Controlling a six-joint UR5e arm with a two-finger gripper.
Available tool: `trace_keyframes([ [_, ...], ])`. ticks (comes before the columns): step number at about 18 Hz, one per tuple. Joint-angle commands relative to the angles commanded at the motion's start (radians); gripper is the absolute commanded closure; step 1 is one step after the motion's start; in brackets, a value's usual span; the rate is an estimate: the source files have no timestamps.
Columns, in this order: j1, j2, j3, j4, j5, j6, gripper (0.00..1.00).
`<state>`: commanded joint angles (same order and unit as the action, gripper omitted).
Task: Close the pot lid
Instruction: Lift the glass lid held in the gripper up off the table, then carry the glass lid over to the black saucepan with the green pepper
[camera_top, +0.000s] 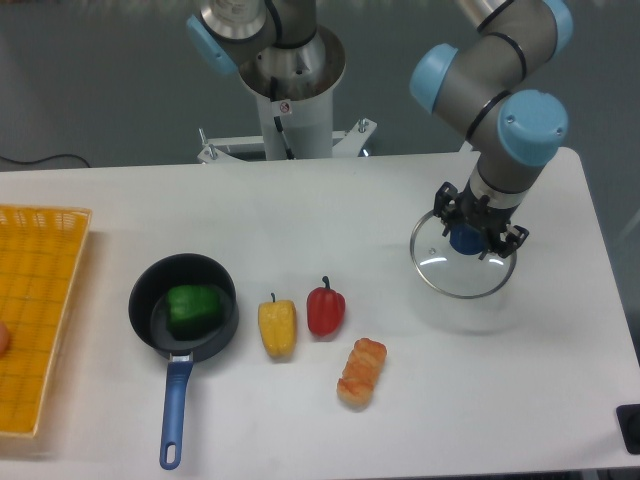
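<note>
The pot (184, 304) is a small black saucepan with a long blue handle pointing toward the front edge, at the left of the table, with a green pepper (194, 309) inside. Far to the right, the lid (462, 260), a clear glass disc with a metal rim and blue knob, hangs a little above the table. My gripper (468, 238) is shut on the lid's blue knob from above.
A yellow pepper (277, 326), a red pepper (325, 308) and an orange bread-like piece (361, 372) lie between pot and lid. A yellow basket (30, 330) stands at the left edge. A second robot base (285, 70) stands behind the table.
</note>
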<state>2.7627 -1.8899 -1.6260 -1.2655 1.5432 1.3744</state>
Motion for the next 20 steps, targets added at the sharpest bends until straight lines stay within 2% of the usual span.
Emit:
trace_keyframes([
  [5, -0.028, 0.022, -0.014, -0.002, -0.005, -0.028, 0.45],
  [20, -0.265, 0.058, -0.029, 0.009, -0.011, -0.311, 0.45],
])
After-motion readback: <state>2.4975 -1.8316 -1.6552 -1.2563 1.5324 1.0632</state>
